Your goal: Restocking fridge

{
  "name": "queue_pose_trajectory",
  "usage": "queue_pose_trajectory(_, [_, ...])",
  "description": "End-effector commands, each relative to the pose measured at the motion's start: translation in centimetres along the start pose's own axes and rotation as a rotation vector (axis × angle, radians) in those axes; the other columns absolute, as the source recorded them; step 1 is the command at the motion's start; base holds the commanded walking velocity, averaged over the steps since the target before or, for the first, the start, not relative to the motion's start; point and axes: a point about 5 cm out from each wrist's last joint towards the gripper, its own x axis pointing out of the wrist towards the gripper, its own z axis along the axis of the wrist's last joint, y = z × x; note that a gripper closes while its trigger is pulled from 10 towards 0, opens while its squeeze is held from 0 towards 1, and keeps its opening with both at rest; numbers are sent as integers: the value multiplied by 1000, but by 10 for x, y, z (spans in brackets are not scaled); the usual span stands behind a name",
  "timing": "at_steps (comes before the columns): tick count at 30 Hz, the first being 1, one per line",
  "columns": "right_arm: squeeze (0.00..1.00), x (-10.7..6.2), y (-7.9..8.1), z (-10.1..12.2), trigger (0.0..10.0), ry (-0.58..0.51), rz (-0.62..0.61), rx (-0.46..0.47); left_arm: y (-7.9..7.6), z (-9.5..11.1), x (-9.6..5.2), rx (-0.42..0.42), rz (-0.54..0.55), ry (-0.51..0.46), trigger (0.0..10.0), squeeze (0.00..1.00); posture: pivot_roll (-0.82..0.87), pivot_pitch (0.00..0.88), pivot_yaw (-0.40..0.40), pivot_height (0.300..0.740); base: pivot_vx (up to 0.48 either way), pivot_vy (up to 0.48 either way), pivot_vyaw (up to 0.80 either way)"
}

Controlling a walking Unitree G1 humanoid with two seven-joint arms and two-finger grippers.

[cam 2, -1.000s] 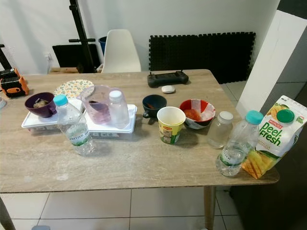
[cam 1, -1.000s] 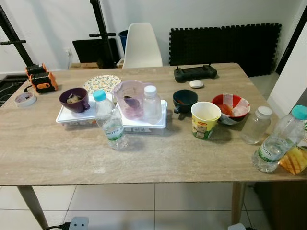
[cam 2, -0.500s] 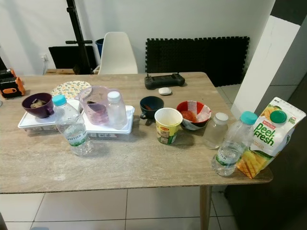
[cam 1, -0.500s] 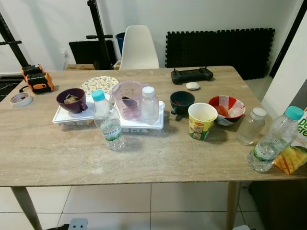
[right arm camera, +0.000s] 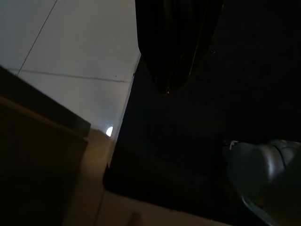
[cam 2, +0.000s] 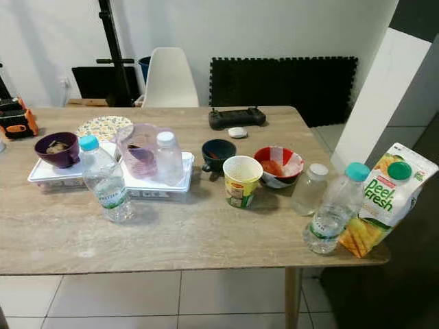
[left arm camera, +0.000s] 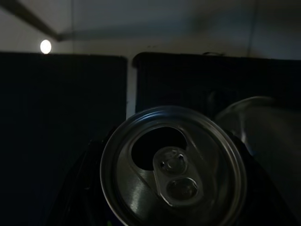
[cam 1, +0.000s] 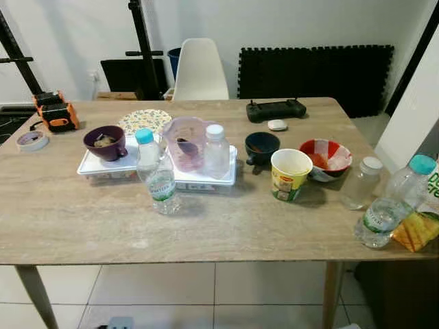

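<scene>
A: What sits on the wooden table [cam 2: 206, 233], left to right?
B: A water bottle [cam 2: 104, 179], a yellow cup [cam 2: 241, 179], another bottle [cam 2: 333, 209], a juice carton [cam 2: 384, 199] at the right edge.
A: And the grippers?
B: An opened can [left arm camera: 173, 169] sits close before the left gripper's camera (grip unclear); the right's fingers can't be told either.

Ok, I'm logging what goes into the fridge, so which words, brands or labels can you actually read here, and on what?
"Peel Fresh": on the juice carton at the table's right end.
Small print above that name on the carton: too small to read.
Label on the blue-capped bottle by the tray: blurred.
Label on the teal-capped bottle beside the carton: blurred.
Red logo on the yellow paper cup: unreadable.
</scene>
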Motion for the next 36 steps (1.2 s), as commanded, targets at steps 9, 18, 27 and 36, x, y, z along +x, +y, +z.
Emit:
queue_pose_trajectory(9, [0, 1, 6, 3, 10000, -6, 20, -36, -4, -11, -2, 34, -22, 27, 10000, 0, -73, 24, -33, 740, 0, 0, 0])
queue_pose_trajectory(18, [0, 2, 16, 12, 10000, -28, 43, -54, -1, -13, -3, 73, -31, 34, 10000, 0, -59, 24, -37, 740, 0, 0, 0])
queue_pose_trajectory(27, [0, 2, 13, 14, 10000, -31, 34, -58, -9, -8, -2, 83, -50, 27, 10000, 0, -60, 16, -34, 740, 0, 0, 0])
queue_pose_trajectory(36, [0, 2, 12, 14, 10000, -29, 32, -55, -16, -10, -2, 81, -64, 37, 10000, 0, -60, 16, -34, 740, -348, 0, 0])
